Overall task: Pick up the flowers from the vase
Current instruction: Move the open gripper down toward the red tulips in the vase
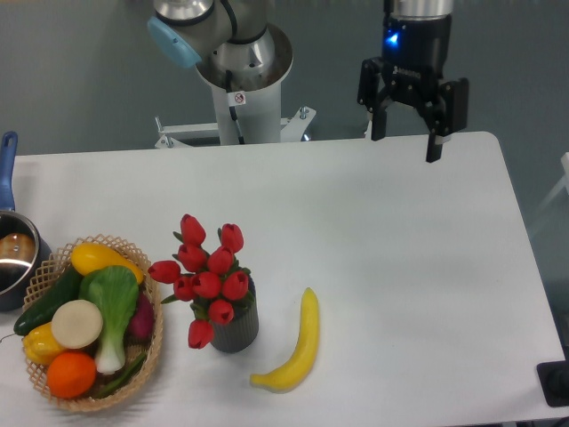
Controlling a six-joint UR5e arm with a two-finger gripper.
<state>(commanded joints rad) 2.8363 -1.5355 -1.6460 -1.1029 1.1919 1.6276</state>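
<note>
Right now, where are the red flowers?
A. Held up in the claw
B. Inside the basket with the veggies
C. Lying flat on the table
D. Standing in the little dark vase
D. The flowers stand with their stems down in the vase, between the basket and the banana; the claw is open and empty, far off over the back of the table.

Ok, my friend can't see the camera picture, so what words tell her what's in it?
Red tulip flowers stand in a small dark grey vase on a white table, while the robot's open gripper hovers far off at the back. A banana lies beside the vase, and a basket of vegetables sits left.
</note>
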